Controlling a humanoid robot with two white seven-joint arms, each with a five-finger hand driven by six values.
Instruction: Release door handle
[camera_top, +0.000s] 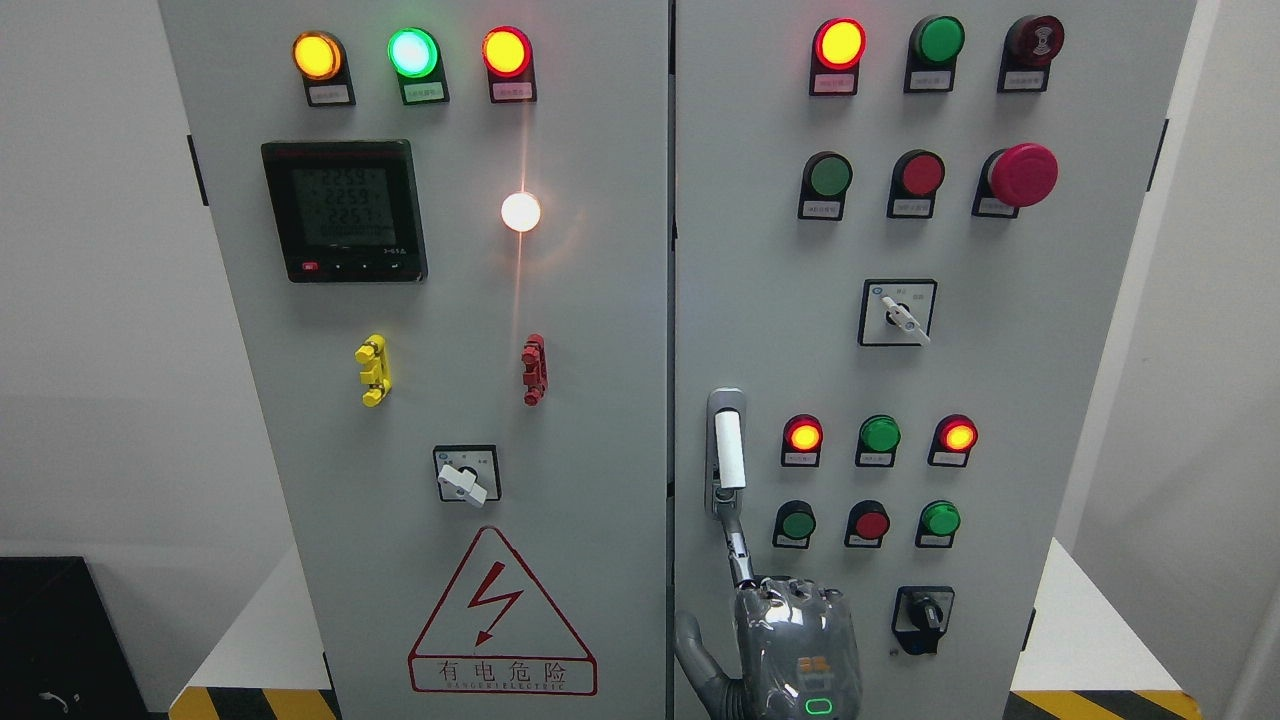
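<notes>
**Hand below the door handle, one finger raised**

One robot hand (795, 645) shows at the bottom edge, in front of the right cabinet door (1000, 380). It is my right hand. The back of the hand faces the camera. One finger (738, 545) points straight up and its tip reaches the lower end of the door handle (728, 450); the other fingers are curled at the knuckles and grasp nothing. The handle stands upright near the door's left edge, left of the lit buttons (880, 436).
</notes>
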